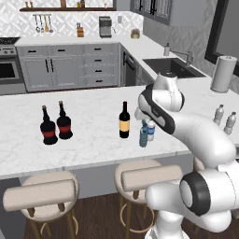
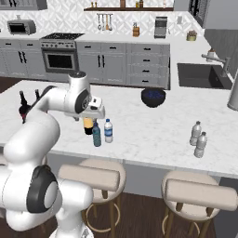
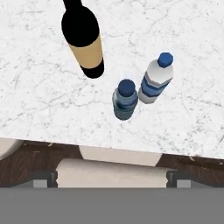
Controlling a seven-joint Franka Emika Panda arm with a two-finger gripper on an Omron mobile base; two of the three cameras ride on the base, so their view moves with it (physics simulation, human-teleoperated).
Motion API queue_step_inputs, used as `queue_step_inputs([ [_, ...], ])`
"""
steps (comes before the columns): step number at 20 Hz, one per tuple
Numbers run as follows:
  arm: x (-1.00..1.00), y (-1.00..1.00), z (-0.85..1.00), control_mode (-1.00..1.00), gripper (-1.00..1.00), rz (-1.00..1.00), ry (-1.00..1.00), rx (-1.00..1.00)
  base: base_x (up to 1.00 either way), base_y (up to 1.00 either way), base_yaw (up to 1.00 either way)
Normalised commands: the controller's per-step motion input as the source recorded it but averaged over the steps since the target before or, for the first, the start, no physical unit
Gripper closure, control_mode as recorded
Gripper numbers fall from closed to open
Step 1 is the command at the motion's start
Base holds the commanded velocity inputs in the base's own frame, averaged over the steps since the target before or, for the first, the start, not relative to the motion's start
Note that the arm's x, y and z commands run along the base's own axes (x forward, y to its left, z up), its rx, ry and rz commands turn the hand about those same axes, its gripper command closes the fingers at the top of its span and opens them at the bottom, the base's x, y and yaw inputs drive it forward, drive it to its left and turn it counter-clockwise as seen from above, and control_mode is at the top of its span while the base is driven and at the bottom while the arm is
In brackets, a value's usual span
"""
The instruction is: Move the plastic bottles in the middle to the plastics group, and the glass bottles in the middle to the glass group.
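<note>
Hand view: I look almost straight down on the middle cluster. The blue-tinted bottle (image 3: 125,99) stands near the counter's front edge, the blue-labelled bottle (image 3: 156,80) just beside it, and the wine bottle (image 3: 83,39) a little apart on the other side, farther from the edge. All three upright on the marble counter (image 3: 39,105). My two fingertips sit wide apart at the bottom of the view with nothing between them, so I count my gripper (image 3: 112,178) as fully open and empty.

Left base view: the wine bottle (image 1: 124,120) stands alone mid-counter. The glass group (image 1: 56,125), two round red-labelled bottles, is well apart to its left. The plastics group (image 1: 224,118), two greyish unlabelled bottles, is well apart to the right, near the paper-towel roll (image 1: 224,73). The blue-tinted bottle (image 1: 143,137) and the labelled one (image 1: 151,130) are partly behind my arm.

Right base view: my hand hangs above the middle cluster, hiding most of the wine bottle (image 2: 88,125). The blue-tinted bottle (image 2: 96,135) and the labelled bottle (image 2: 108,131) are clear of it. The plastics group (image 2: 198,138) is well off to the right.

Progress, my judgement: nothing sorted yet. All three middle bottles are in the centre, none joined to either group. Left to do: both water bottles over to the plastics group, the wine bottle over to the glass group. From where I hover, the blue-tinted bottle looks the likeliest first pick.
</note>
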Motion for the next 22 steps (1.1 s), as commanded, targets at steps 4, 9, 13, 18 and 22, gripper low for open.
queue_step_inputs([
  [4,0.27,-0.09,-0.25,-1.00,-1.00,0.00,0.01,0.00,0.00,0.00,0.00],
  [9,0.31,-0.09,-0.25,-1.00,-1.00,0.00,0.00,0.00,0.00,0.00,0.00],
  [13,0.39,0.00,-0.14,-1.00,-1.00,0.00,0.00,0.00,0.00,0.00,0.00],
  [18,0.43,0.00,-0.21,-1.00,-1.00,0.00,0.00,0.00,0.00,0.00,0.00],
  [22,0.04,0.00,-0.30,-1.00,-1.00,0.00,0.00,0.00,0.00,0.00,0.00],
])
